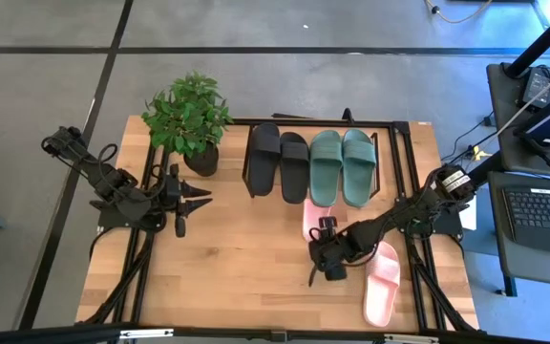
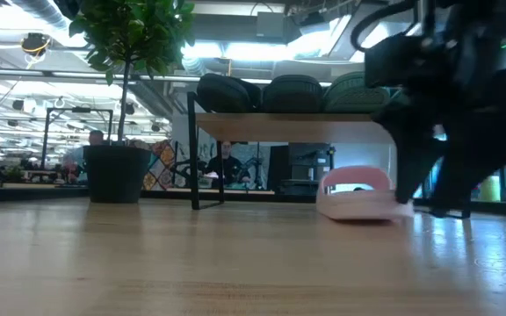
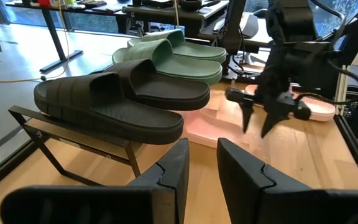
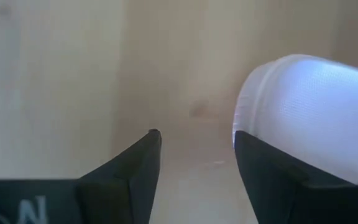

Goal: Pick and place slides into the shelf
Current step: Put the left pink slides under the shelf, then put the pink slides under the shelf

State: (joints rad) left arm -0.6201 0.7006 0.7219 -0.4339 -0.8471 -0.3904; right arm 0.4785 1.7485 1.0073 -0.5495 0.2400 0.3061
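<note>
The shelf (image 1: 390, 129) stands at the table's far side. On its top board lie the black pair (image 1: 278, 162) and the dark green pair (image 1: 342, 165). One pale pink slide (image 1: 314, 216) lies on the table, its far part under the shelf; it also shows in the low view (image 2: 356, 193). The other pink slide (image 1: 383, 283) lies on the table near the right front. My right gripper (image 1: 323, 272) is open between the two pink slides, fingers pointing down; a pink slide's rounded end (image 4: 309, 106) lies right beside one finger. My left gripper (image 1: 191, 208) is open and empty at the table's left.
A potted plant (image 1: 191, 119) stands at the table's far left, beside the shelf. Bare wood lies at the table's near middle (image 1: 237, 277). Black frame bars run along the table's left (image 1: 137, 277) and right (image 1: 418, 277) sides. People and desks show in the room behind.
</note>
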